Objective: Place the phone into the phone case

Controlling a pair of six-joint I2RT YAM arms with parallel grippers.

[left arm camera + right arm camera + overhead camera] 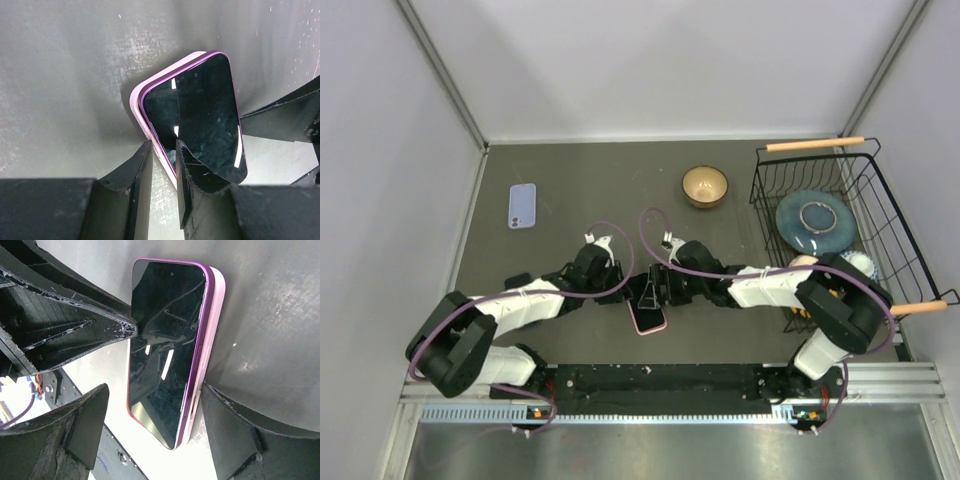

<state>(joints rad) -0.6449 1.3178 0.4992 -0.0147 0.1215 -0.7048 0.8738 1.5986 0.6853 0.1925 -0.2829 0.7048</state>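
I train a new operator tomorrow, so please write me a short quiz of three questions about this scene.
1. True or false: the phone lies screen down.
2. What lies in the wire rack? A) blue plate B) brass bowl C) second phone
3. Fill in: the case around the phone is ___ in colour.
Key: 1 false; 2 A; 3 pink.

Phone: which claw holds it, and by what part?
The left claw straddles a long edge of the phone; whether it grips yet cannot be told. The right claw is open around it, not holding.
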